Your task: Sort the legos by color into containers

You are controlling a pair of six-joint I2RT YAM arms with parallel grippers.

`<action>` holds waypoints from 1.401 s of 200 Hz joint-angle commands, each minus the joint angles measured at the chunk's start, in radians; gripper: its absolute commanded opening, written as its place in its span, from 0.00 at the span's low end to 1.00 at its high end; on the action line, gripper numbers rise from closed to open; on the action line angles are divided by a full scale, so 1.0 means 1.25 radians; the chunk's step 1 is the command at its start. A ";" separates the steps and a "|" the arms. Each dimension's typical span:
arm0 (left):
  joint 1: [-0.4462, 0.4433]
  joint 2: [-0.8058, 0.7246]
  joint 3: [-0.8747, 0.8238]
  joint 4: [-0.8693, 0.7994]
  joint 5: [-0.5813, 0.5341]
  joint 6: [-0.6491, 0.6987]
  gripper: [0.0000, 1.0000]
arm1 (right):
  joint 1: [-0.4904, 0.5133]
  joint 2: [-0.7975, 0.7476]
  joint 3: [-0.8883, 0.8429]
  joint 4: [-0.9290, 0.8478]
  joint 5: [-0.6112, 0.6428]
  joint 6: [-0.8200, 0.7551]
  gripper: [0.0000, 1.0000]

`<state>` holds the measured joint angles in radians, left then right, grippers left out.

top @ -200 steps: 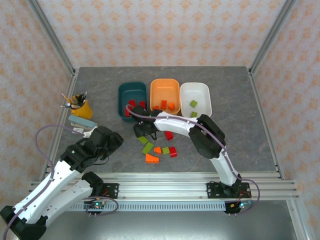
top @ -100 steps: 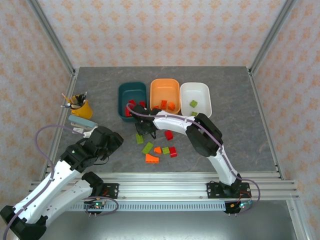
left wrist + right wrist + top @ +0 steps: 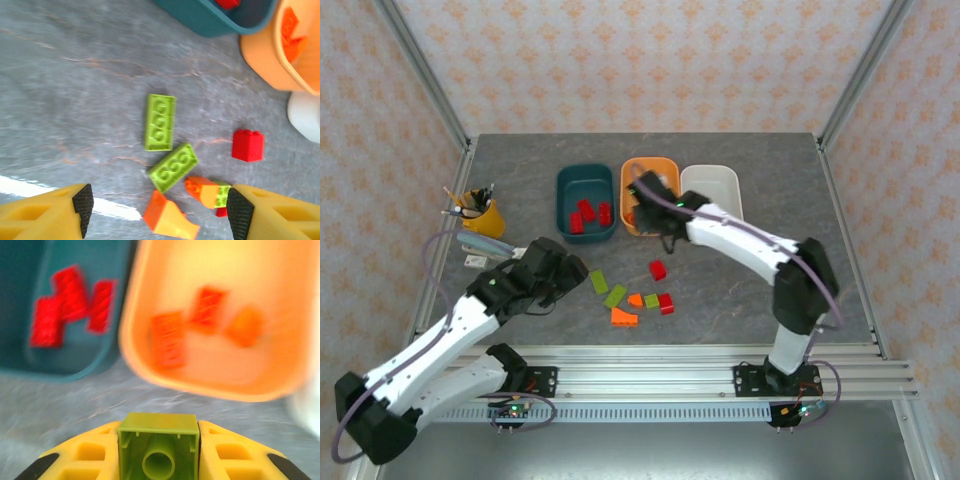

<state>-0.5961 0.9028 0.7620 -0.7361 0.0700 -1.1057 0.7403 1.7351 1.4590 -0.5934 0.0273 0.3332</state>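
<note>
My right gripper is shut on a lime green lego, hollow underside toward the camera. In the top view that gripper hovers over the orange container, between the dark teal container and the white container. Red legos lie in the teal one, orange legos in the orange one. My left gripper is open above the loose legos on the table: two green bricks, an orange slope, an orange-and-green pair and a red brick.
A yellow cup of pencils and a grey block stand at the left of the table. Another red brick lies near the orange slope. Metal frame posts rise at the back corners.
My right gripper closed on a green lego on the table and carried it up and back over the orange container. My left arm reached forward toward the loose legos.
</note>
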 commanded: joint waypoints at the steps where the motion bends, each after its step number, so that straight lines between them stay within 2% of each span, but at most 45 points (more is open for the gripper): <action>1: -0.036 0.099 0.085 0.125 0.029 0.072 0.74 | -0.113 -0.028 -0.073 -0.050 0.032 0.014 0.28; 43: -0.080 0.327 0.291 0.155 0.057 0.151 0.75 | -0.261 0.071 -0.020 -0.110 0.050 -0.002 0.27; 71: -0.085 0.427 0.374 0.163 0.084 0.160 0.75 | -0.311 0.165 0.041 -0.138 0.055 0.012 0.28; 90: -0.092 0.484 0.420 0.140 0.094 0.184 0.75 | -0.316 0.211 0.072 -0.140 0.058 0.009 0.29; 107: -0.100 0.526 0.452 0.116 0.098 0.213 0.75 | -0.316 0.238 0.099 -0.148 0.062 0.005 0.35; 129: -0.108 0.565 0.478 0.085 0.101 0.235 0.75 | -0.317 0.237 0.123 -0.165 0.062 0.004 0.48; 145: -0.111 0.582 0.486 0.068 0.099 0.238 0.75 | -0.312 0.195 0.112 -0.154 0.065 -0.002 0.56; 162: -0.113 0.594 0.485 0.062 0.102 0.233 0.75 | -0.306 0.144 0.106 -0.154 0.065 -0.010 0.60; 192: -0.126 0.629 0.493 0.043 0.107 0.233 0.75 | -0.281 0.016 0.063 -0.143 0.059 -0.027 0.61; 225: -0.138 0.709 0.521 -0.019 0.105 0.203 0.76 | -0.227 -0.168 -0.081 -0.102 0.002 -0.032 0.62; 280: -0.147 0.819 0.535 0.008 0.134 0.098 0.78 | -0.178 -0.479 -0.389 -0.006 -0.241 -0.001 0.67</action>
<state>-0.7662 1.8854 1.3933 -0.7052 0.2188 -0.9165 0.5110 1.2633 1.1057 -0.6510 -0.1184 0.3065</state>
